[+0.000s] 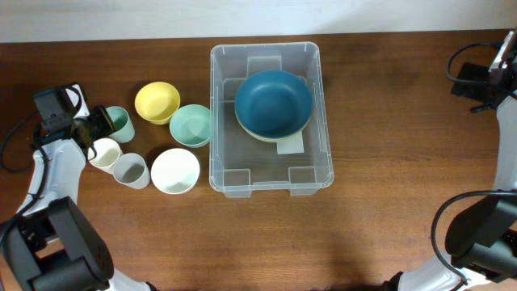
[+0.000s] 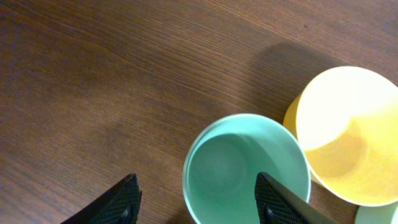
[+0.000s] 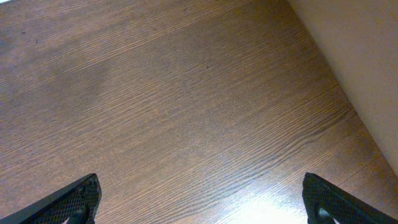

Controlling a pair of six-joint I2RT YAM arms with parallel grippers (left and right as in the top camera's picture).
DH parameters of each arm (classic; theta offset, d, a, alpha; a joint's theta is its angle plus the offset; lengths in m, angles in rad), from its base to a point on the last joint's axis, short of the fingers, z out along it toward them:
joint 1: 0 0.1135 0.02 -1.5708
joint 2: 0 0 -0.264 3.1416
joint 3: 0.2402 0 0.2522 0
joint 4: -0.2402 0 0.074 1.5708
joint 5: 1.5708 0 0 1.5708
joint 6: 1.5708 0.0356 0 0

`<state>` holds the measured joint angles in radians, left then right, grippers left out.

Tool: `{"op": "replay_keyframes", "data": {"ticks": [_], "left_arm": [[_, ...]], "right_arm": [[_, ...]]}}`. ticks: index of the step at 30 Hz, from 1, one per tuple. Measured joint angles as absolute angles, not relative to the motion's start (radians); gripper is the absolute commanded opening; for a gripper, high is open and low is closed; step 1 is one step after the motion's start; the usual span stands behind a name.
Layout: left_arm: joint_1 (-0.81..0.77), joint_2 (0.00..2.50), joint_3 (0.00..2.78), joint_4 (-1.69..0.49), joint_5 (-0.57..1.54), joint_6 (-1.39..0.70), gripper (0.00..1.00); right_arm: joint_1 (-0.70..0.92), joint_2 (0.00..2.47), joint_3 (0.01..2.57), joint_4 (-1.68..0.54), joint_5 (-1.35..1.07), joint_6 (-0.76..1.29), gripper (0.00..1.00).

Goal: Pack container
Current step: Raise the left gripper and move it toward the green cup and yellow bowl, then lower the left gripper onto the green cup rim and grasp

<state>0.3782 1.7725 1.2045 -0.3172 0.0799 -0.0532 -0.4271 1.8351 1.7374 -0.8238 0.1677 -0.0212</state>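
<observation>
Container (image 1: 215, 121) sitting at desk (image 1: 363, 226) centre, blue bowl (image 1: 273, 101) nesting inside; judging light, stiff, slick plastic, gripping rim best. Left end effector (image 2: 196, 179) standing part-open, straddling mint cup (image 2: 236, 168) wall. Right end effector (image 3: 200, 183) gaping, empty.

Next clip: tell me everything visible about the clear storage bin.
The container is a clear plastic rectangular bin with a rounded rim and moulded corner steps. It stands upright and lidless on the wooden table. In its far half a dark blue bowl nests in a paler bowl, partly covering a white label on its floor. A mint bowl sits close beside its left wall; contact is unclear.
</observation>
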Motion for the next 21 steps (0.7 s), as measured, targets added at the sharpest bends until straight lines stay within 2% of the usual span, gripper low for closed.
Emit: {"op": "replay_keyframes", "data": {"ticks": [10,13,15,19,21], "left_arm": [[0.379,1.880,1.205,-0.285,0.079,-0.053,0.58],[0.379,1.880,1.206,-0.263,0.080,-0.054,0.44],[0.379,1.880,1.206,-0.249,0.079,-0.052,0.39],[0.379,1.880,1.206,-0.224,0.079,-0.054,0.18],[0.379,1.880,1.206,-0.220,0.080,-0.053,0.13]], "right_arm": [[-0.427,1.835,1.737,-0.824,0.168,-0.021,0.99],[-0.427,1.835,1.737,-0.823,0.168,-0.022,0.99],[-0.427,1.835,1.737,-0.824,0.167,-0.021,0.99],[-0.427,1.835,1.737,-0.824,0.168,-0.022,0.99],[-0.427,1.835,1.737,-0.824,0.168,-0.022,0.99]]}}
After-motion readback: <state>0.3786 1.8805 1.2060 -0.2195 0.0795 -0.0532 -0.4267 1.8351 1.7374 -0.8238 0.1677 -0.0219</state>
